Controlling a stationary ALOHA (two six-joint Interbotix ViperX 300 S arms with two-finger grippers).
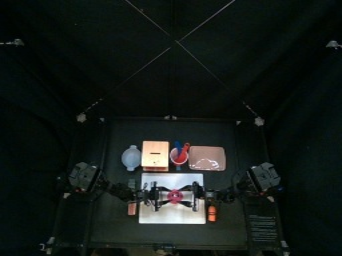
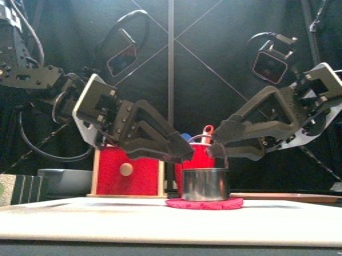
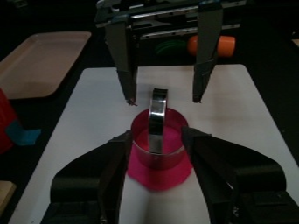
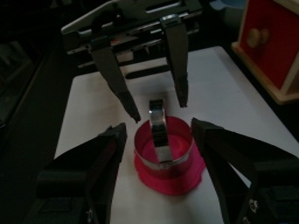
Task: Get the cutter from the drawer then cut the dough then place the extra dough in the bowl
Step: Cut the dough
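Metal cutter [image 2: 203,183]: upright on pink dough [image 2: 205,204], middle of white cutting board [image 2: 80,212]. Left gripper [image 3: 158,138], right gripper [image 4: 158,129]: jaws spread, flanking cutter from opposite sides. Behind: red cup [image 2: 201,155], wooden box [image 2: 127,172], blue-grey bowl [image 2: 60,182].

Parts concealed or truncated around the white cutting board [image 2: 80,215].
Front view: the flat pink dough disc [image 2: 205,204] shows only a thin rim beneath the round metal cutter [image 2: 205,183]; the red cup [image 2: 201,157] behind is largely covered. Left wrist view: an orange object [image 3: 226,44] behind the right gripper [image 3: 163,101] cannot be identified. Right wrist view: the pale wooden box with a red drawer front [image 4: 271,39] is cut by the edge. Top view: the cutter is too small to resolve.
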